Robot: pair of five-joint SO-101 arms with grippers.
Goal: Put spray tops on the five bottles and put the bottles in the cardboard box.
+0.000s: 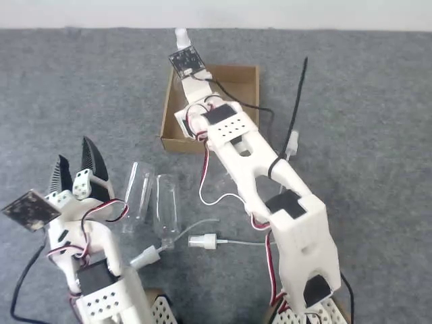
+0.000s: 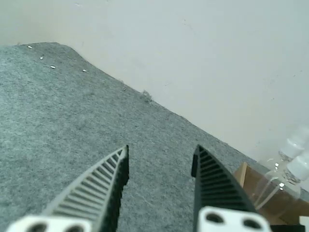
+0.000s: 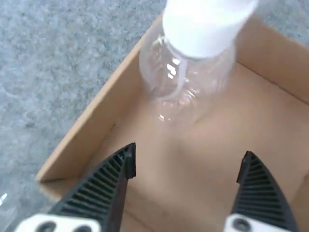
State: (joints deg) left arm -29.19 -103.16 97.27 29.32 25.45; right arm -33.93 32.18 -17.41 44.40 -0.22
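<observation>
The left arm (image 1: 101,270) and right arm (image 1: 297,223) are white shells with black servo blocks at the joints. Red, white and black wires (image 1: 209,192) loop between segments (a thin black cable (image 1: 297,101) too). A dark circuit board (image 1: 187,62) tops each wrist. The left gripper (image 2: 161,149) and right gripper (image 3: 189,151) have black, ribbed, pointed fingers (image 2: 104,188).

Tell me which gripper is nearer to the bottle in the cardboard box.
Right. The right gripper is over the cardboard box, close beside the bottle. The left gripper is well away, over the carpet.
</observation>
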